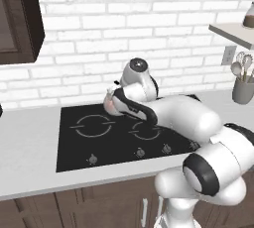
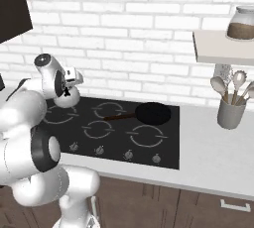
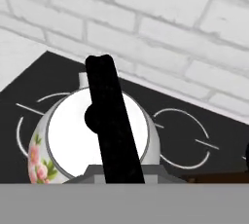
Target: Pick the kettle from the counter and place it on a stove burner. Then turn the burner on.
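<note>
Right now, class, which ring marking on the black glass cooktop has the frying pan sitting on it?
The back right ring: the black frying pan covers it; the other rings lie bare of pans.

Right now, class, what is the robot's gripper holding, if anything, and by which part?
Apparently the small glossy whitish kettle, by its black top handle, though the jaws' contact is hidden.

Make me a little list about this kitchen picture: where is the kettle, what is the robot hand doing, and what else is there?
kettle: white with pink flowers, over the back left ring of the cooktop
kettle handle: dark bar across the top
robot hand: right above the kettle; open or shut, cannot tell
frying pan: black, on a back ring, handle pointing left
knobs: row along the cooktop's front edge
cup of spoons: grey, on the counter at right
jar: on the shelf
</note>
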